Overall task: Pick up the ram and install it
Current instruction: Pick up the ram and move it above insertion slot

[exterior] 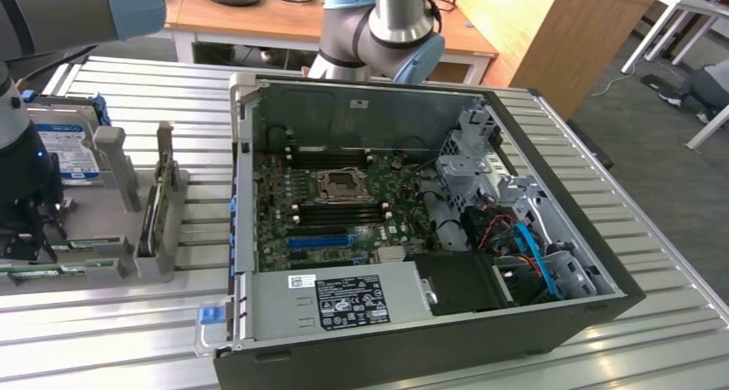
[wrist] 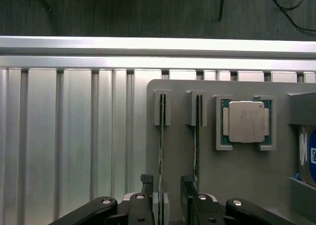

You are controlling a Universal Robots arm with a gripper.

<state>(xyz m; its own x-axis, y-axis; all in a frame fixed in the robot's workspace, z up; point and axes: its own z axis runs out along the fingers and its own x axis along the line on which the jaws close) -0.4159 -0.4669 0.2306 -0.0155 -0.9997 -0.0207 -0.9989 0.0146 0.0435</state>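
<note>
While the gripper [wrist: 166, 181] hangs low over the gray holder [wrist: 177, 104] at the exterior view's left, its two fingers stand spread, one on each side of the ram [wrist: 162, 136]. The ram stands on edge in its slot, and a gap shows between it and one finger. Two such green sticks stand in the holder: the second stick [wrist: 197, 136] is in the neighbouring slot, just outside one finger. Beside them lie one square silver processor [wrist: 245, 121] in its own cradle and, further along, one hard drive [wrist: 310, 156] with a blue-white label. The holder rests on the ribbed metal table [wrist: 74, 136]. Toward the exterior view's right lies one open computer case [exterior: 456, 360], its motherboard [exterior: 330, 215] exposed, well apart from the gripper.
</note>
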